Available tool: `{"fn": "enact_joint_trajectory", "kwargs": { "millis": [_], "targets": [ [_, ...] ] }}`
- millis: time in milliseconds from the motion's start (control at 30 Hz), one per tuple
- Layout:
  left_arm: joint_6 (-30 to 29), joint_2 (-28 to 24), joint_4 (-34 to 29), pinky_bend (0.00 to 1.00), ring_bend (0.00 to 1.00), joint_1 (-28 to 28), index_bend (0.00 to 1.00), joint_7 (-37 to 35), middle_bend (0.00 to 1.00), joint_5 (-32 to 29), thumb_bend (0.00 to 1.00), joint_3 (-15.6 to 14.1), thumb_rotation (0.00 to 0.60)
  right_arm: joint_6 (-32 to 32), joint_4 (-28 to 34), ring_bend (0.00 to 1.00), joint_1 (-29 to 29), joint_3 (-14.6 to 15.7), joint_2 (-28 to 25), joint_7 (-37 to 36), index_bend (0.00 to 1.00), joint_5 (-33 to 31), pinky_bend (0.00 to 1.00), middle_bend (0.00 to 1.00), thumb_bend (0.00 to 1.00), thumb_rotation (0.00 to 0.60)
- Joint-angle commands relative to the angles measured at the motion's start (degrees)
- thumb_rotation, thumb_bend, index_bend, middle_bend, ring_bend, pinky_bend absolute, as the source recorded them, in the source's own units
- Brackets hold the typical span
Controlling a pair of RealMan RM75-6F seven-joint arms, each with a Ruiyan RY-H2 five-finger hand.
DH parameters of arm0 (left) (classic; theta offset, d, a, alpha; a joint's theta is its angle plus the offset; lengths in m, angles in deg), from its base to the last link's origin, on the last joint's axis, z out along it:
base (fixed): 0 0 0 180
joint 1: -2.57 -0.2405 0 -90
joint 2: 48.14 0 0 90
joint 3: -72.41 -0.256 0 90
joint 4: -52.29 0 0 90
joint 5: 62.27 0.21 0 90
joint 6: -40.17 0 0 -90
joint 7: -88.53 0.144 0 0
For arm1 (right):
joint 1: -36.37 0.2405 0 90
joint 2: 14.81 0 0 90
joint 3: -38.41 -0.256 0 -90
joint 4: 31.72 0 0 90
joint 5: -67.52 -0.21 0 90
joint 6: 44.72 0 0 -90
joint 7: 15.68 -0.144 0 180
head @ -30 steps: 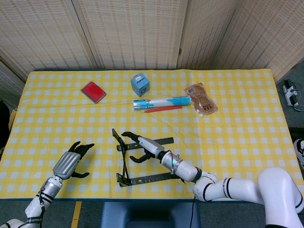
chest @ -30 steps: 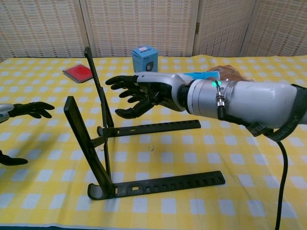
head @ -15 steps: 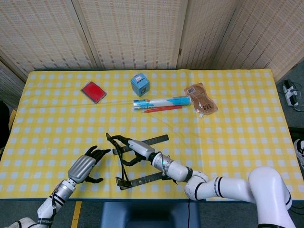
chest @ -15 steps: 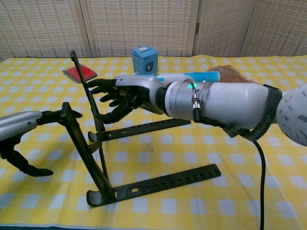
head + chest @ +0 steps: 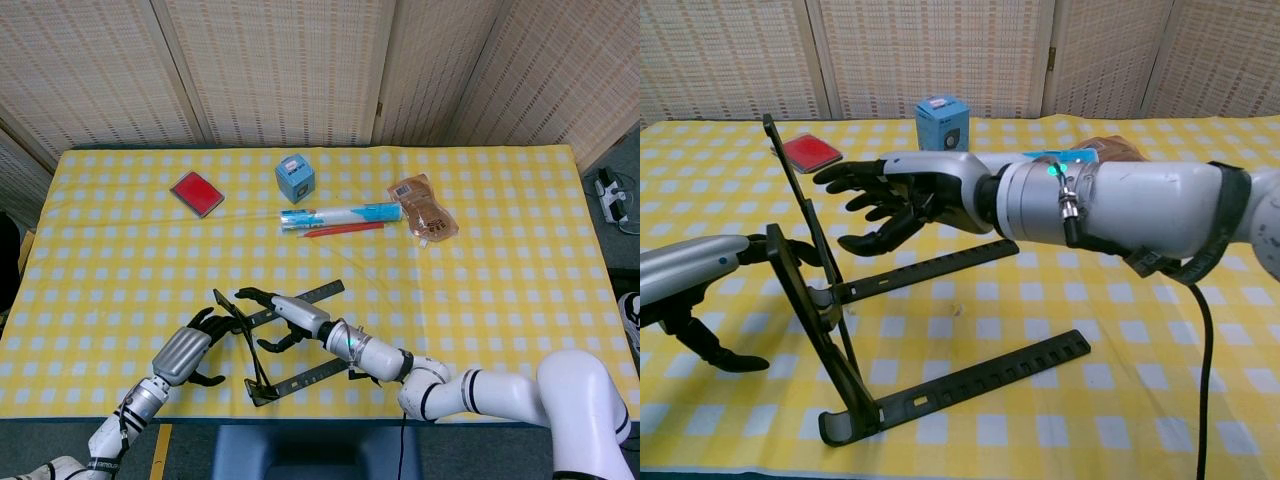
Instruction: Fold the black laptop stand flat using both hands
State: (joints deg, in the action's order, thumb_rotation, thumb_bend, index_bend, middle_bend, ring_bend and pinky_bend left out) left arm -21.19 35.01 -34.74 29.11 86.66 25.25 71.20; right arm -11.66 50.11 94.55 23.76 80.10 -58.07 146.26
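stand [image 5: 930, 330] sitting upright near table's front edge, unfolded. left hand [image 5: 187, 350] cupping its raised panel, apparently bracing. right hand [image 5: 890, 200] hovering spread behind panel, gripping nothing, likely readying push.

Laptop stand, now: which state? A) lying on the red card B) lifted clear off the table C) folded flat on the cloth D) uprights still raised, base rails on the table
D: the laptop stand has its support arms angled up from the base rails, which lie on the checked tablecloth.
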Motion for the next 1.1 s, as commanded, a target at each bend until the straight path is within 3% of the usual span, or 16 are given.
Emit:
{"fn": "enact_joint_trajectory", "kwargs": {
  "millis": [33,300,600,800,1000,1100],
  "targets": [
    [-0.7,-1.2,0.5,0.07,0.17,-0.9,0.10,-0.8,0.20,-0.8,0.19,-0.3,0.600,2.4,1.9,0.00,-2.1,1.2,-3.2,-1.7,0.00,2.1,0.00,0.00,0.48,0.600],
    [-1.3,-4.3,1.4,0.09,0.18,-1.8,0.07,-7.1,0.20,-3.0,0.19,0.5,0.600,8.7,8.6,0.00,-6.7,5.5,-11.8,-3.9,0.00,8.3,0.00,0.00,0.48,0.600],
    [6.9,-5.7,3.6,0.09,0.16,5.1,0.03,-30.4,0.20,-1.1,0.19,3.8,0.600,14.9,16.2,0.06,-10.6,14.5,-19.8,-4.0,0.00,18.0,0.00,0.01,0.48,0.600],
    [10.3,-5.2,6.3,0.07,0.15,8.7,0.03,-43.2,0.20,1.3,0.19,3.4,0.600,17.9,17.5,0.09,-10.9,20.0,-22.1,-5.0,0.00,25.1,0.00,0.04,0.48,0.600],
    [11.6,-4.2,8.6,0.07,0.18,10.7,0.05,-52.8,0.20,3.2,0.19,2.3,0.600,20.3,17.5,0.09,-11.2,21.6,-22.3,4.2,0.00,29.4,0.00,0.04,0.48,0.600],
    [11.6,-3.4,10.2,0.07,0.19,11.5,0.07,-56.3,0.22,3.9,0.19,1.7,0.600,20.5,18.7,0.09,-12.0,21.4,-21.2,9.6,0.00,28.6,0.00,0.04,0.48,0.600]
  ]
}}
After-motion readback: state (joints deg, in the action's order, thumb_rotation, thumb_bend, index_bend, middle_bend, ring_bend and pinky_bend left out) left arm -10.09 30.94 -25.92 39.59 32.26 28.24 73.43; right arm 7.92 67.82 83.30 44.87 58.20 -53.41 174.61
